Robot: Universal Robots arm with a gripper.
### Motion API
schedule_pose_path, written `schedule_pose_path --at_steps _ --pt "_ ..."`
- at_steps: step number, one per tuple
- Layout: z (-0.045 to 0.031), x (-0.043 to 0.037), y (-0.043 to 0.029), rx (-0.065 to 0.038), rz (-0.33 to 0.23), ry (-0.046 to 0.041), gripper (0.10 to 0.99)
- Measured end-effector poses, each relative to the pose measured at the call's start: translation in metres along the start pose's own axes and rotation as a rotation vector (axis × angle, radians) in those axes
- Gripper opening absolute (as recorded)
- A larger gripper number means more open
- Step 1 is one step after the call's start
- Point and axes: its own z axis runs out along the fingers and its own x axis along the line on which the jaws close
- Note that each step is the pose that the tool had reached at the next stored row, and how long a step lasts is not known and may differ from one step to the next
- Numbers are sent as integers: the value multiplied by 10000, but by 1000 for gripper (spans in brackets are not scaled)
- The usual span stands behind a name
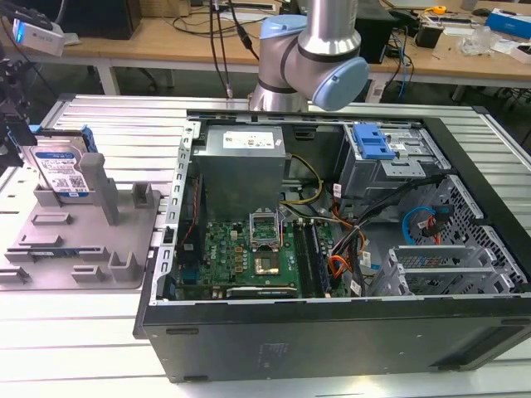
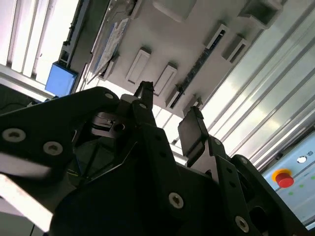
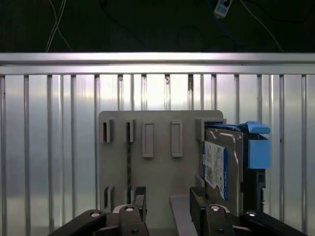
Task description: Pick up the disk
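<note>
Over the slatted worktop, centre the open, empty jaws squarely on the upright disk, clear of its grey holder.

Grey fixture, open computer case, slatted metal table

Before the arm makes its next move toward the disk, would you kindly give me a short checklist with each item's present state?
1. Disk standing upright in the grey fixture: ok.
2. Gripper open and holding nothing: ok.
3. Disk lined up between the fingers: not ok; in the first wrist view it stands off to one side of the gap.
4. Clearance between the fingers and the fixture: cannot tell.
</note>
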Motion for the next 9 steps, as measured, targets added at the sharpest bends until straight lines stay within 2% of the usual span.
schedule_pose_path --at_steps 5,9 --pt "1 -152 54 1 1 0 482" --pt "2 -243 95 0 33 -1 482"
